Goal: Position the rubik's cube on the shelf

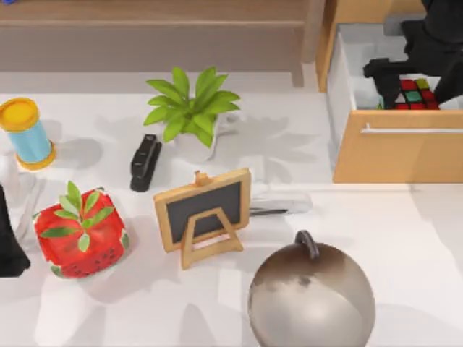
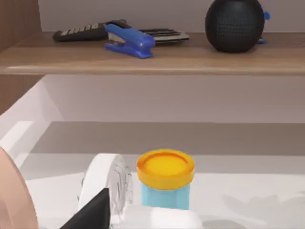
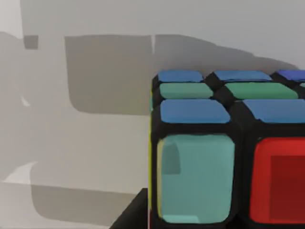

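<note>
The right gripper [image 1: 405, 83] reaches into the open drawer [image 1: 394, 148] at the table's right, directly over the rubik's cube [image 1: 414, 95] (red and green squares showing). Whether its fingers clamp the cube, I cannot tell. The shelf [image 1: 152, 32] lies well off, leftward. The left arm [image 1: 11, 238] sits parked beside the strawberry box [image 1: 81, 235].
</note>
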